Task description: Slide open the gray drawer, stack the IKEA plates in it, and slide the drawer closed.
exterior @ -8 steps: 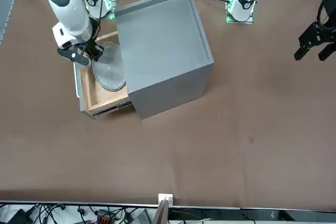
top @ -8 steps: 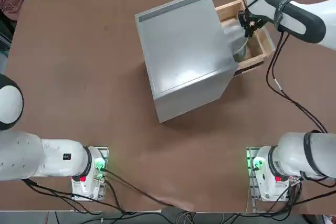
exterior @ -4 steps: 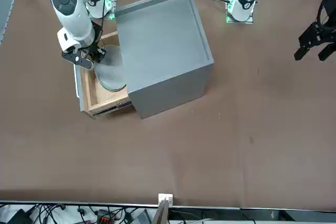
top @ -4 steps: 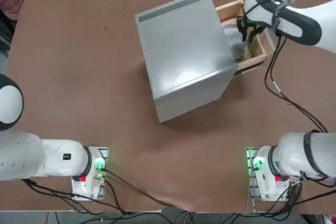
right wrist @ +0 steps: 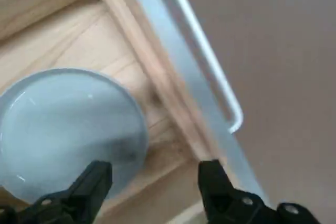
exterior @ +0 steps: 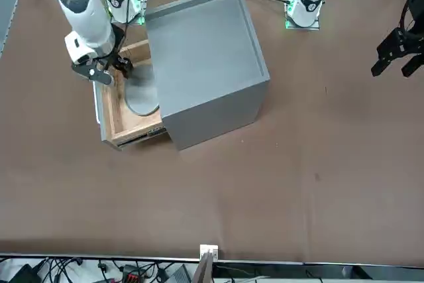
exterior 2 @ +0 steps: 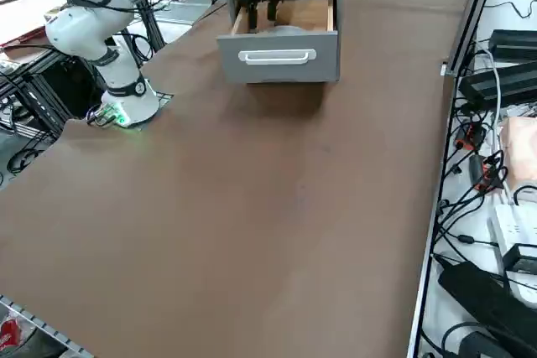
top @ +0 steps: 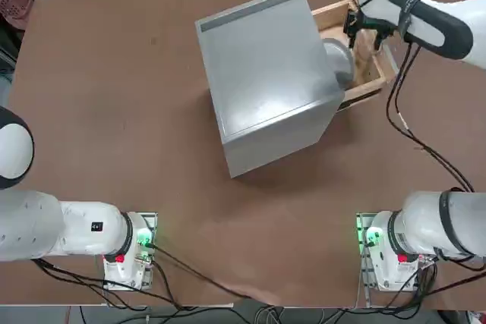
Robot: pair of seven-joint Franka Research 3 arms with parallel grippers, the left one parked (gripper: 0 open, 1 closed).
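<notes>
The big gray cabinet (top: 266, 73) stands at the back of the table with its gray drawer (top: 380, 73) pulled out to the right. The drawer's light wood inside (right wrist: 100, 40) shows, and so do its gray front (exterior 2: 281, 58) and white handle (right wrist: 210, 82). A pale round IKEA plate (right wrist: 63, 124) lies flat on the drawer floor (top: 339, 57) (exterior: 142, 97), partly under the cabinet's edge. My right gripper (right wrist: 155, 174) hangs open just above the drawer (top: 364, 34) (exterior: 109, 71) (exterior 2: 262, 6), over the plate's outer rim and the drawer front. Nothing is between its fingers.
The right arm's base (top: 387, 248) and cables sit at the near table edge. The parked left arm's gripper (exterior: 397, 51) hangs over the far side of the table. Beyond the table's right edge lie power strips and cables (exterior 2: 503, 64).
My right gripper went from shut on the plate to open, letting the plate go into the drawer. It then lifted a little.
</notes>
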